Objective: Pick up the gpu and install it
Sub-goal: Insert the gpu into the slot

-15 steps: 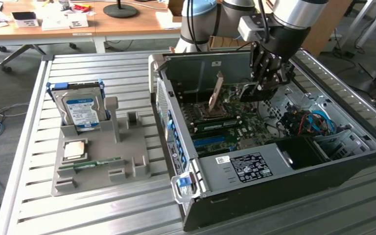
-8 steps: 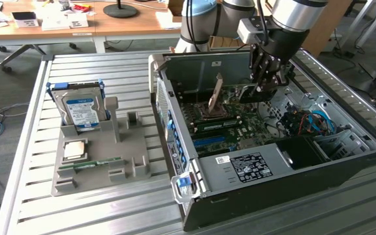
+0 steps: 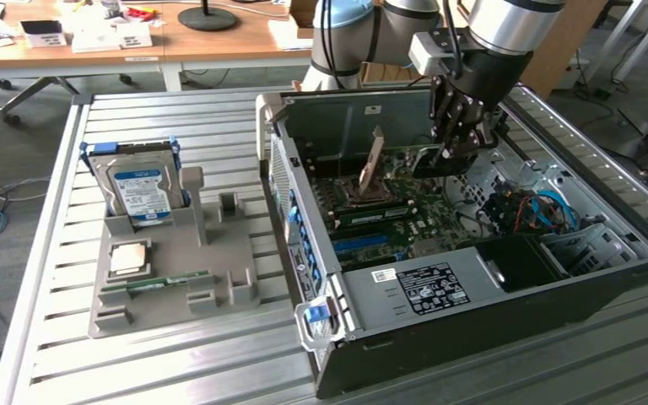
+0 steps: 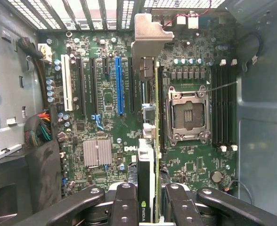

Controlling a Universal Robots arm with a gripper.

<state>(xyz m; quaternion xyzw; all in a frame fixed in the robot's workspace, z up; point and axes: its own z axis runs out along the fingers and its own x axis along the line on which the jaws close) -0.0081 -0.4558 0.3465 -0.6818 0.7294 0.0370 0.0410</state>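
1. Pick done: gripper (image 4: 148, 209) clamped narrowly on gpu (image 4: 146, 155), held edge-on.
2. Inside case (image 3: 471, 342), over motherboard (image 4: 195, 165), beside blue slot (image 4: 118, 84).
3. Apparently not yet seated; install left.

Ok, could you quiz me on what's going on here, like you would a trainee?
1. True or false: the tool grips the gpu edge-on inside the open computer case.
2. Where is the hard drive? A) inside the case B) upright in the grey holder outside the case C) on the wooden desk
3. Fill in: the brightest long slot on the motherboard is coloured ___.
Key: 1 true; 2 B; 3 white.
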